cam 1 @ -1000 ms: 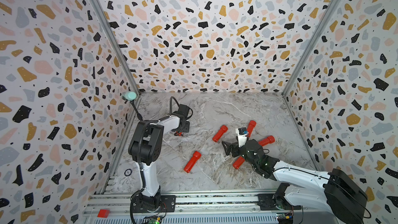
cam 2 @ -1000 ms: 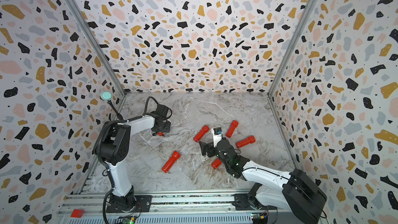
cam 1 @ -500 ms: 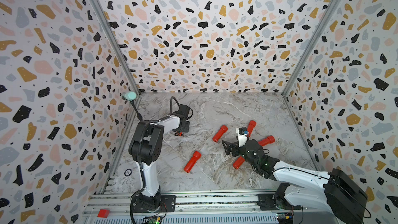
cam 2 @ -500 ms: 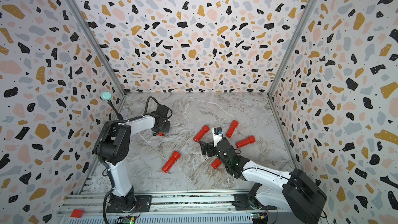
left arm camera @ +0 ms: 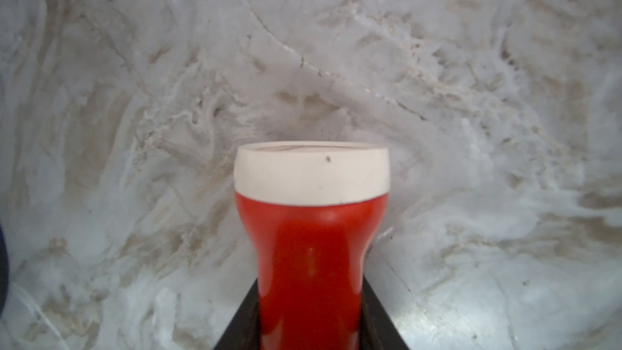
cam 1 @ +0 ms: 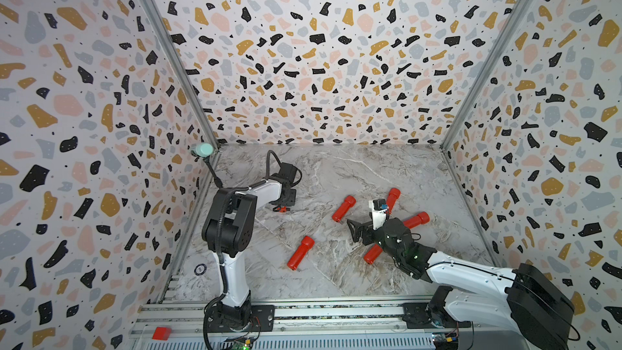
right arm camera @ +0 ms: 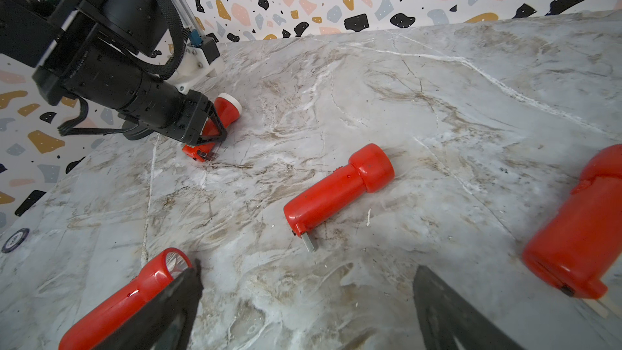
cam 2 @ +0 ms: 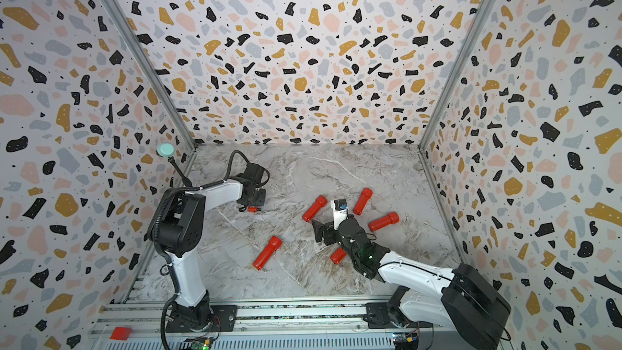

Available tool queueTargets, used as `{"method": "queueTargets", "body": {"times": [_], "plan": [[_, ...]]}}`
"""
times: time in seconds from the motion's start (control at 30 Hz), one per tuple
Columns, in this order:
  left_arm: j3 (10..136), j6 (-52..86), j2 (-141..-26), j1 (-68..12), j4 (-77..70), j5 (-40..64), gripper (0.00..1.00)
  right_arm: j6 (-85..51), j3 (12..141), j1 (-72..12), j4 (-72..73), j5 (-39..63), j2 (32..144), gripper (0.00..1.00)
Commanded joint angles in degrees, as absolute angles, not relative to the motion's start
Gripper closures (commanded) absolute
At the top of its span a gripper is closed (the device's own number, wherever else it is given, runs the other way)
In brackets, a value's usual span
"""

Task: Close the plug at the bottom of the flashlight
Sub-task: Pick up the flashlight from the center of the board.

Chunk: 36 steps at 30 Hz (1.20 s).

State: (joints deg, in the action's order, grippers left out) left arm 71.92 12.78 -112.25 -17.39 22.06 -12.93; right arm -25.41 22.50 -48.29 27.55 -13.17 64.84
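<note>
My left gripper [right arm camera: 211, 125] is shut on a red flashlight [left arm camera: 311, 247] with a white head, held low over the marble floor near the left wall. Its black fingers [left arm camera: 373, 318] press both sides of the red body. The bottom end [right arm camera: 198, 153] sticks out below the jaws, and a small dark plug piece shows there. In both top views only that end [cam 1: 282, 209] [cam 2: 252, 209] shows under the left wrist. My right gripper [right arm camera: 303, 314] [cam 1: 356, 230] stands open mid-floor, pointing left, with nothing between its fingers.
Several more red flashlights lie around the right gripper [cam 2: 319, 230]: one with a metal prong out [right arm camera: 336, 190] [cam 1: 343, 208], one by a finger [right arm camera: 134, 297] [cam 1: 300, 252], others [cam 1: 392, 196] [cam 1: 415, 220] [cam 1: 372, 254]. Patterned walls [cam 1: 101, 129] enclose the floor.
The left jaws have closed onto the flashlight body. Both arms stay where they were, and the right gripper remains open.
</note>
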Motion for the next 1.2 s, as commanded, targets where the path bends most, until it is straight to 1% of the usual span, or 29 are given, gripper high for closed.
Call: {"method": "queueTargets", "body": {"times": [0.0,0.07,0.17,0.4,0.57,0.63,0.73,0.83,0.87,0.93,1.03,1.1,1.17], "plan": [[71.65,12.59,-114.35,-17.31,25.22,-13.97,0.73,-24.86,22.6,-48.69,28.38,-13.97,64.17,0.0],[71.7,12.69,-114.25,-17.31,25.22,-14.04,0.81,-24.83,22.59,-48.69,28.44,-14.06,63.99,0.0],[71.46,12.78,-113.75,-17.31,24.89,-14.16,1.0,-24.78,22.5,-48.69,28.49,-14.16,63.9,0.0],[69.99,16.27,-108.57,-17.48,22.93,-13.67,1.0,-24.6,22.32,-48.76,28.83,-14.18,63.98,0.01],[67.37,22.08,-102.19,-18.72,20.47,-18.26,1.0,-24.53,22.19,-48.93,29.66,-13.6,64.69,0.01],[65.66,23.27,-99.29,-19.22,18.16,-17.91,1.0,-24.26,21.8,-49.21,30.75,-13.01,64.61,0.01],[61.93,23.76,-93.56,-20.33,11.95,-14.24,1.0,-23.99,20.76,-49.7,32.96,-11.98,63.92,0.01],[60.43,25.2,-89.56,-20.68,8.81,-11.7,1.0,-24.01,19.61,-49.83,34.61,-11.0,62.92,0.01],[59.92,25.41,-88.48,-20.68,7.04,-9.27,1.0,-24.16,19.45,-49.83,34.84,-10.5,62.49,0.01],[58.56,26.55,-86.92,-20.66,2.82,-4.09,1.0,-24.66,18.99,-49.83,35.88,-9.55,61.73,0.01],[57.51,31.05,-86.65,-20.71,-1.81,0.48,1.0,-25.57,19.78,-49.83,35.86,-7.35,60.52,0.01],[55.27,33.87,-86.56,-20.74,-7.5,4.9,1.0,-26.26,20.48,-49.74,35.31,-6.69,59.74,0.01],[52.09,37.95,-85.88,-20.69,-16.72,9.17,1.0,-27.15,21.21,-49.74,34.3,-5.79,59.03,0.01]]}}
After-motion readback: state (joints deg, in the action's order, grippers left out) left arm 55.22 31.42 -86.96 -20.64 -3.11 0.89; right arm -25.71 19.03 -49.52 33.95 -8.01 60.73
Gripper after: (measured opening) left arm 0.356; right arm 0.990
